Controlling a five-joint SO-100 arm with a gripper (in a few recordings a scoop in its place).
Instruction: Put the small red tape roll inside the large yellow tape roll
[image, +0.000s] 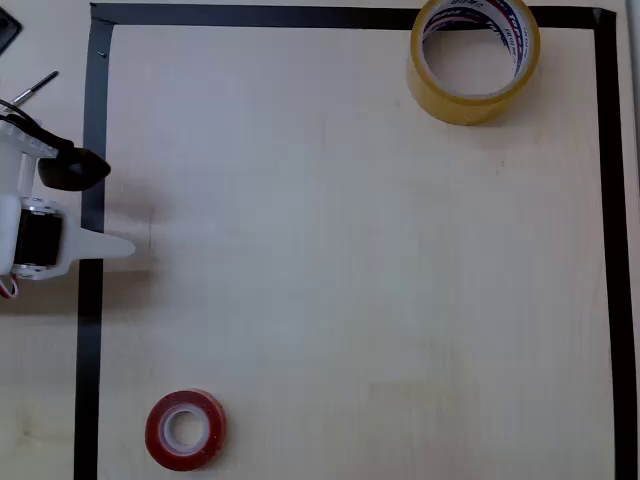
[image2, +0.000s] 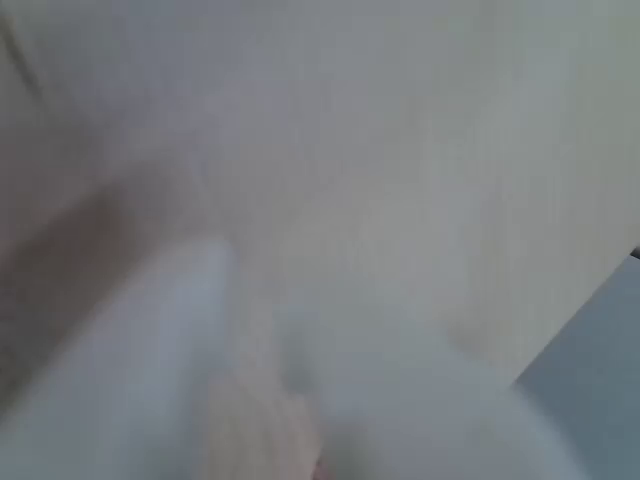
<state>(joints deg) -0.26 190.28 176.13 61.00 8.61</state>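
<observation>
Overhead view: two tape rolls on pale wooden table (image: 350, 250). One small red tape roll (image: 185, 430), toward 7 o'clock. One large yellow tape roll (image: 474, 58), toward 1 o'clock, well apart from red one. One black tape border (image: 90, 330), rectangular, framing work area. One robot arm, one gripper (image: 105, 205), at 9 o'clock. Wrist view: blurred, nothing countable.

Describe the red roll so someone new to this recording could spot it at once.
In the overhead view, black tape frames the pale table. Near the frame's lower left corner lies the red roll, flat. It is smaller than the yellow roll at the top right, with a white core.
</observation>
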